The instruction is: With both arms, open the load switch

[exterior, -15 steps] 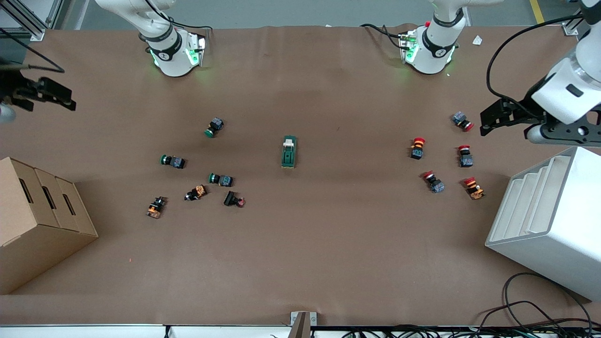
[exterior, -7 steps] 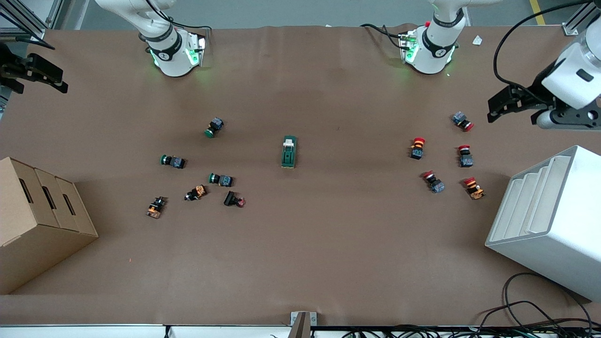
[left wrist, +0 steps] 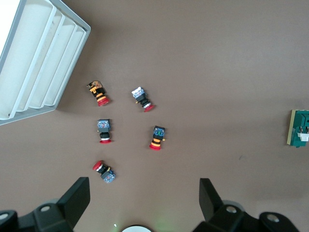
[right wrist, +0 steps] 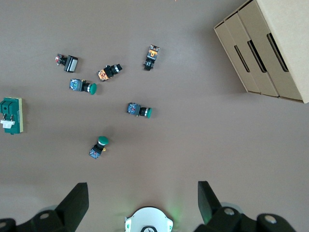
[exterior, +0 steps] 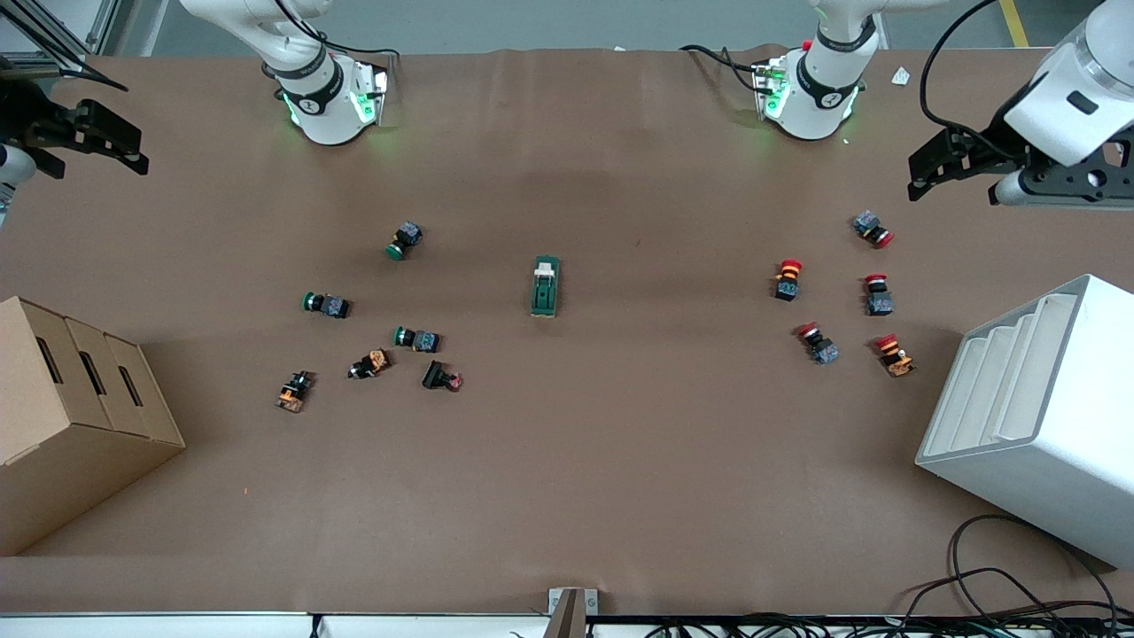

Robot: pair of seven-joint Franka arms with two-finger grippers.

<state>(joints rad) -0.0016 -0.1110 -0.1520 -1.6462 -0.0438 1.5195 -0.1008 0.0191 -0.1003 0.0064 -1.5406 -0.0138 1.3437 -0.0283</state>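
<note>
Front view: load switch (exterior: 546, 286) at the table's middle, untouched.
My left gripper (exterior: 926, 168) and right gripper (exterior: 120, 146) hang spread, empty; the switch looks light and rigid — I'd pinch its green sides and flip the white toggle (exterior: 546, 268).

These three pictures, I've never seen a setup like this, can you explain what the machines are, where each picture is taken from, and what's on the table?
Two white robot arms stand at a brown table. One picture looks down from a high camera facing them; the others come from cameras on each wrist.

The left gripper hangs open over the red push buttons, beside a white rack. The right gripper hangs open above the table near a cardboard box, with the green push buttons farther toward the middle. Neither holds anything.

The load switch, a dark green block, lies untouched mid-table.
</note>
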